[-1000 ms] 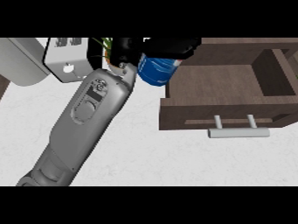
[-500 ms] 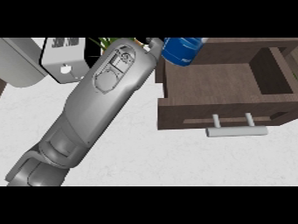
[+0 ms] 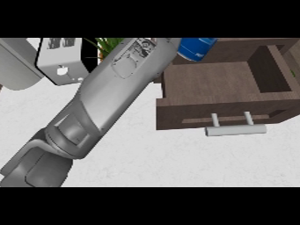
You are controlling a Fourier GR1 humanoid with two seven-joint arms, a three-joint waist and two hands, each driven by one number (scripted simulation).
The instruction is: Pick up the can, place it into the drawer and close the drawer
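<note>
Carrying goes well if the can clears the drawer wall before lowering. It shows at the forearm's far end, over the drawer's back-left corner (the hand itself is out of view, grip untellable).

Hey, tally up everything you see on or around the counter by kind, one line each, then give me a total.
Blue can: 1
Open wooden drawer: 1
Drawer handle: 1
White toaster: 1
Green plant: 1
Grey forearm: 1
Grey rounded container: 1
Total: 7
</note>
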